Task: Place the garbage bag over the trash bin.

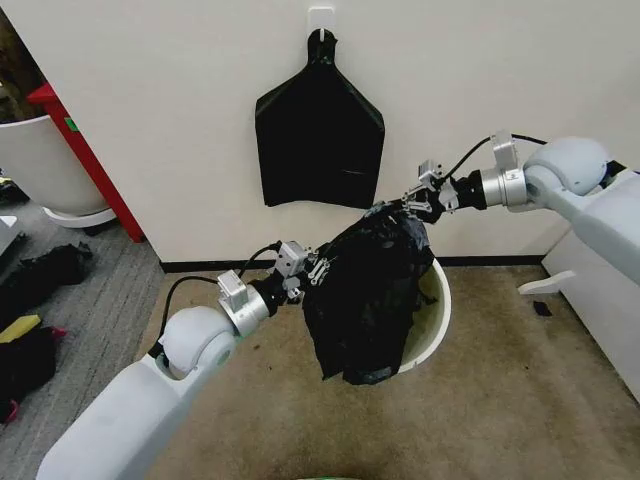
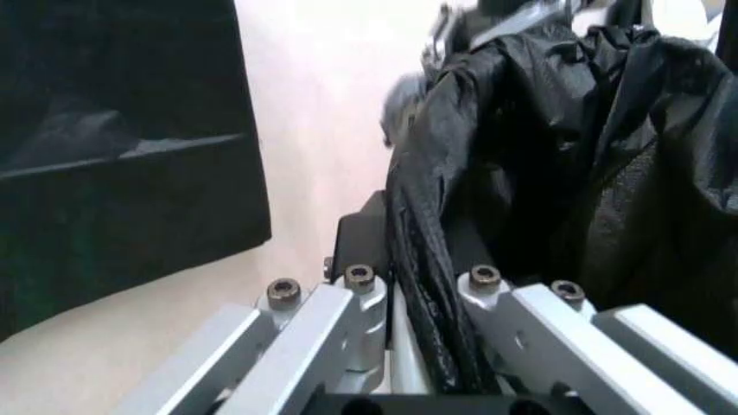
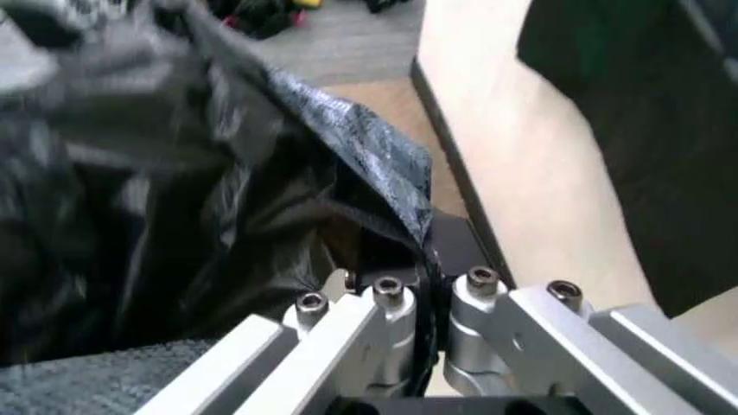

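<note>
Head view: both arms hold garbage bag above trash bin.

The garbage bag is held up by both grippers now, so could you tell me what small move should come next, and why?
Probably lower both grippers together. The left gripper and right gripper each pinch an edge of the garbage bag, which hangs over the near side of the trash bin; the right rim is bare, so the mouth is not yet around it.
</note>
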### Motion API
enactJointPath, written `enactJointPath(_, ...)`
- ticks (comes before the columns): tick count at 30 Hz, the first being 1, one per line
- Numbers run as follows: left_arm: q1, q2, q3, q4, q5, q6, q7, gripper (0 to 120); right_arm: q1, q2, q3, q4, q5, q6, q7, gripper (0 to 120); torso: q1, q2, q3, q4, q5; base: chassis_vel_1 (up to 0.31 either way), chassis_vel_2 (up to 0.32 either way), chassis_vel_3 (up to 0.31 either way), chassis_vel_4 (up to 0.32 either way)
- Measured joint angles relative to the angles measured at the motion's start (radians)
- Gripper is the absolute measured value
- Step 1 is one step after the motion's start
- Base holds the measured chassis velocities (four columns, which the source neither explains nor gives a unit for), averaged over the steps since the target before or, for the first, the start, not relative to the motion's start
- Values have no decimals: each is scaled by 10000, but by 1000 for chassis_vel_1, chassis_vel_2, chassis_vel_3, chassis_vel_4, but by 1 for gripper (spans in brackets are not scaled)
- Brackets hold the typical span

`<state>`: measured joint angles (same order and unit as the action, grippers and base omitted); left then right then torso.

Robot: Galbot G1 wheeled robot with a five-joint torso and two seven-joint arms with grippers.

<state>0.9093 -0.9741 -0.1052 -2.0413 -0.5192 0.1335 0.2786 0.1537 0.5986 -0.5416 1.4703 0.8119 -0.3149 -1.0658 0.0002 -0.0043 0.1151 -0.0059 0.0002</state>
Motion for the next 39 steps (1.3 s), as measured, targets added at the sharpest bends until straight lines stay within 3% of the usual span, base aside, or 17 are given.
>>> enactJointPath(6, 6, -169, 50, -17, -349, -166, -124, 4, -300, -10, 72, -909, -512, 842, -986, 0, 0, 0, -1, -1, 1, 0, 0, 0, 0)
enactJointPath(17, -17, -231, 47, 28, -1016, -261, -432, 4, -982, -420, 451, -1045, -611, 1649, -1313, 1, 0, 0, 0, 2, 3, 0, 0, 0, 0)
enactJointPath(26, -53, -456, -182, 182, -3049, -26, -1458, 4, -1862, -1203, 1261, -736, -262, 2044, -739, 34, 0, 0, -1, 0, -2, 0, 0, 0, 0)
enactJointPath(30, -101, -506, -230, 239, -3423, 18, -1597, 4, -2137, -1419, 1475, -548, 15, 2122, -351, 43, 0, 0, -1, -1, 3, 0, 0, 0, 0)
enactJointPath(34, -184, -629, -263, 364, -4030, 136, -1899, 4, -2454, -1778, 1652, -267, 557, 2467, 312, 65, 0, 0, -1, -3, -2, 0, 0, 0, 0)
enactJointPath(39, -296, -761, -309, 563, -4700, 242, -2233, 4, -2715, -2173, 1796, -67, 1013, 2762, 646, 79, 0, 0, -1, -2, -1, 0, 0, 0, 0)
